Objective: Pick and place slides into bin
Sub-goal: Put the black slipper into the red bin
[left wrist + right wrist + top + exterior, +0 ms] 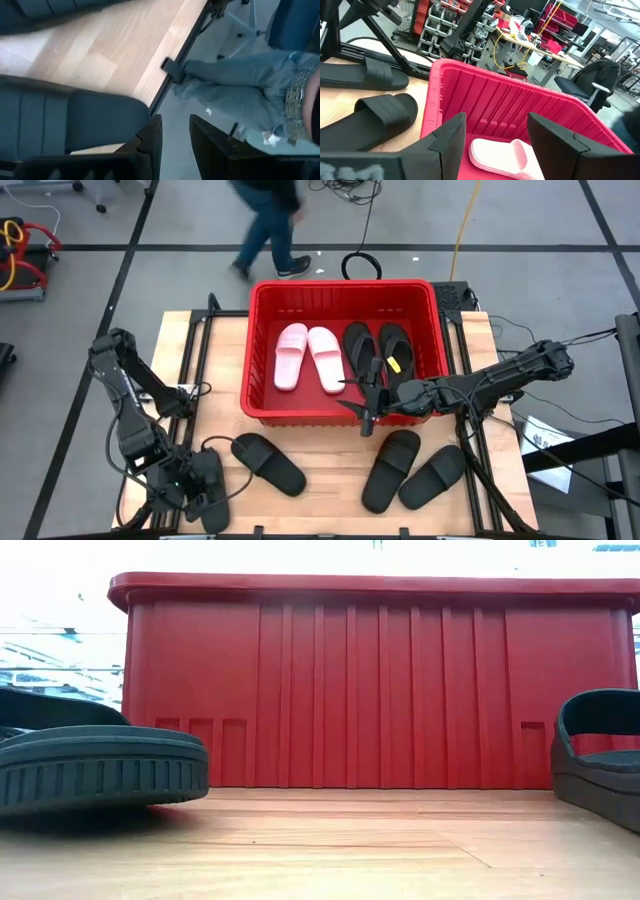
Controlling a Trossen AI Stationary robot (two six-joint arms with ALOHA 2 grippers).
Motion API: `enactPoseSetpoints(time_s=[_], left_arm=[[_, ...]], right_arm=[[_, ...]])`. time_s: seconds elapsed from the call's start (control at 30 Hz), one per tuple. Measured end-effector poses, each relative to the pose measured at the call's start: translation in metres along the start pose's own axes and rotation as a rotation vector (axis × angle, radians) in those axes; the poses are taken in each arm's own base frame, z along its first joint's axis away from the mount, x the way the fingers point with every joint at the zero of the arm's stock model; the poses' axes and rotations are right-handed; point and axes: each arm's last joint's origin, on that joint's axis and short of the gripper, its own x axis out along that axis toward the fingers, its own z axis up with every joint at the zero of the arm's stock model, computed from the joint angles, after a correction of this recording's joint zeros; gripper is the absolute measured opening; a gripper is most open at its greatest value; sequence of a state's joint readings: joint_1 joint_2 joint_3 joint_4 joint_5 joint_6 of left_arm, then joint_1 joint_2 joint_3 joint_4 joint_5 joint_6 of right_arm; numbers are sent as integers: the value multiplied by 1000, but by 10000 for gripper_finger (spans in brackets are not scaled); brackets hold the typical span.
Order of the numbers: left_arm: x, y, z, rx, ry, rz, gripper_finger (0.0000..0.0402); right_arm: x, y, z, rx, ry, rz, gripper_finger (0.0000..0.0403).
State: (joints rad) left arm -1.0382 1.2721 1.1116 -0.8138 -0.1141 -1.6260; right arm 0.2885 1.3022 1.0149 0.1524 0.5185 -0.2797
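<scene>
At the table's front-left corner, the left gripper point(190, 480) is part open above a black slide point(207, 490). The bin point(262, 340) lies far-right of it; right gripper point(368, 395) hangs open over it.

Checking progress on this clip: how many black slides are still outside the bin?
4. One at the left end effector, near the table's front left; one beside it; two at front right. None seems hidden.

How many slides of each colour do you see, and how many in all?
Black slides: 6
Pink slides: 2
Total: 8
</scene>
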Motion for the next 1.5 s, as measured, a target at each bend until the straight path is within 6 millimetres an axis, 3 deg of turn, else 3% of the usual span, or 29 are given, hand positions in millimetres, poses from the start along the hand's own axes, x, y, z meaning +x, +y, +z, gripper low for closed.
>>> enactPoseSetpoints(time_s=[0.27,0.43,0.7,1.0,1.2,1.5], left_arm=[[10,11,1,-40,144,58,93],[18,18,5,-60,108,83,93],[21,26,4,159,133,126,93],[13,54,15,115,98,426,93],[14,51,18,109,55,400,93],[33,46,4,319,18,422,93]], right_arm=[[0,0,0,3,-1,2,197],[0,0,0,5,-1,2,197],[0,0,0,6,-1,0,196],[0,0,0,6,-1,-3,196],[0,0,0,6,-1,-3,196],[0,0,0,6,1,-5,196]])
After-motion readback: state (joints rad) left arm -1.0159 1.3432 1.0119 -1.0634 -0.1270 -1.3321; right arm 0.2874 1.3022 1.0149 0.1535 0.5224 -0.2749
